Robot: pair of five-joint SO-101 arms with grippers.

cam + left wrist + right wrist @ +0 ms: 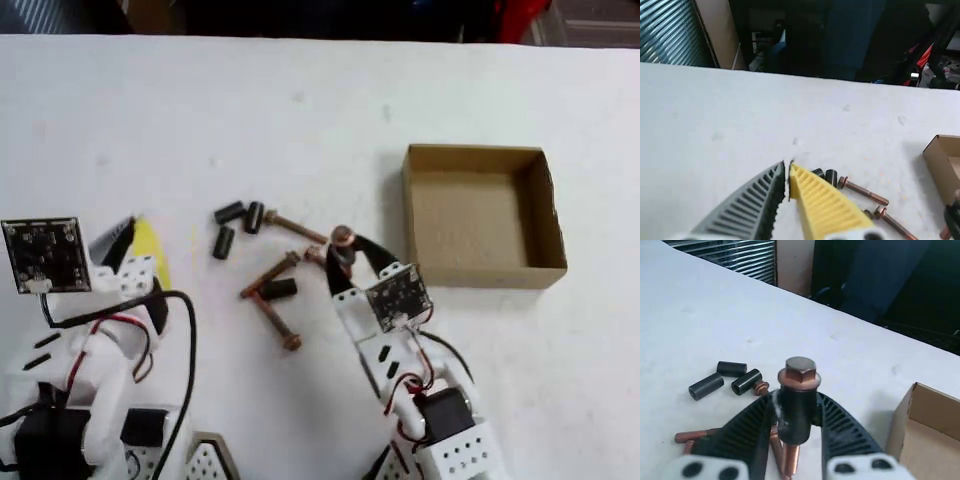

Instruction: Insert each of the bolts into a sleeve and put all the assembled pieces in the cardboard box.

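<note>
My right gripper (797, 402) is shut on a black sleeve with a copper bolt (800, 374) through it, held upright, head on top and thread sticking out below. In the high view that gripper (348, 256) hangs near the table's middle, just left of the open cardboard box (480, 215), which holds nothing. Three loose black sleeves (230, 213) (254, 217) (223, 242) lie left of it, and one more sleeve (278, 288) lies among the loose bolts (295, 228) (270, 274) (279, 323). My left gripper (787, 167), grey and yellow, is shut on nothing, low at the front left (135, 245).
The white table (300, 120) stretches bare toward the back. The box corner (932, 425) stands close beside the held piece. Cables and both arm bases crowd the front edge.
</note>
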